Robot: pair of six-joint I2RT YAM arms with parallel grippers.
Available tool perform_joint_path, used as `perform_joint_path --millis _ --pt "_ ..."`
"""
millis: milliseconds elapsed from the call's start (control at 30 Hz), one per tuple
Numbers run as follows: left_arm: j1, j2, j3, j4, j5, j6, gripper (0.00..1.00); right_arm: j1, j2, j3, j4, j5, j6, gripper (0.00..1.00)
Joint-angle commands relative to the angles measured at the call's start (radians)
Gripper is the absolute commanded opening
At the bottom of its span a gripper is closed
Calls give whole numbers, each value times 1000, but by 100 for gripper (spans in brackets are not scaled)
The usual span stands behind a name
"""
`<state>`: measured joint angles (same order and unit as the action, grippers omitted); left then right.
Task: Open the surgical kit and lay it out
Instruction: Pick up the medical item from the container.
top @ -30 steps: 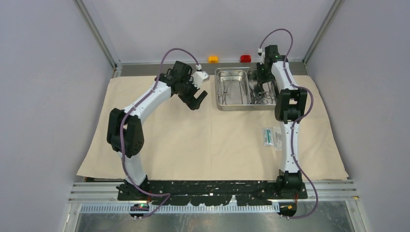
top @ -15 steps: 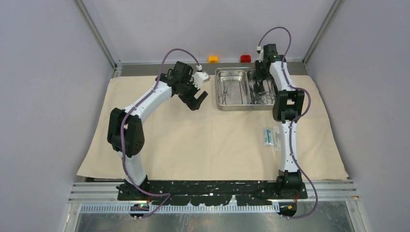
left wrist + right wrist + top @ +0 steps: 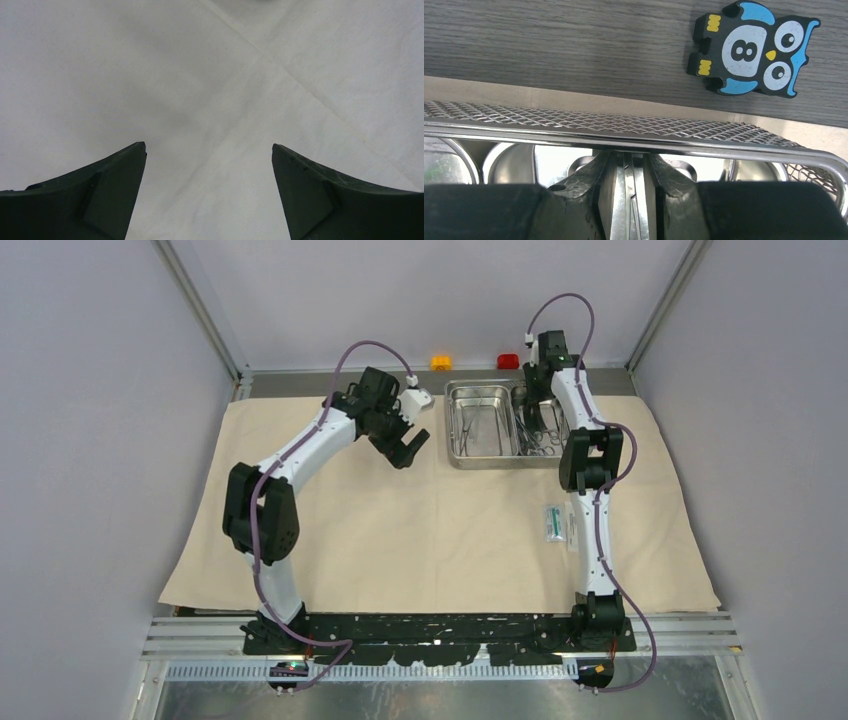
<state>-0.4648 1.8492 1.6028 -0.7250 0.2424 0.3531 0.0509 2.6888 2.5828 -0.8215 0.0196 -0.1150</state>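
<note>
at the far right of the beige cloth [image 3: 400,540] sits the steel tray [image 3: 449,420], one tray with two compartments. its right compartment holds a heap of slim steel instruments [image 3: 545,440], too tangled to count from above, and its left compartment shows what looks like a single clamp [image 3: 472,430]. these pieces should be stiff, light and slick, and apt to hook one another by the rings, so each is best pinched across its flat shank and drawn out singly. the right gripper [image 3: 629,160] is down in the right compartment, its jaws narrow and, as far as the wrist view lets me judge, still slightly open around one thin steel instrument [image 3: 626,200]. two packets [image 3: 553,524] lie on the cloth beside the right arm; they look flat and flimsy, best taken by an edge. the left gripper [image 3: 405,448] hangs over bare cloth left of the tray, jaws wide, holding nothing. beyond, on the table [image 3: 549,40], are one orange block [image 3: 441,362], one red block [image 3: 508,361] and one owl gadget [image 3: 751,47].
</note>
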Motion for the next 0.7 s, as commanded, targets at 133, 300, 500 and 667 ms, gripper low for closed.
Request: perform_joint_path --millis 133,300,500,667 --pt "-6 7 39 -7 -5 20 100 3 52 15 -43 42 -20 24" --pt "-6 5 36 -9 -6 22 100 0 52 18 -42 45 -17 17" --pt "-6 5 39 -9 -8 23 100 -6 49 26 -42 35 -8 10" --pt "-8 8 44 -11 -9 24 100 -11 20 27 -42 -6 15 2"
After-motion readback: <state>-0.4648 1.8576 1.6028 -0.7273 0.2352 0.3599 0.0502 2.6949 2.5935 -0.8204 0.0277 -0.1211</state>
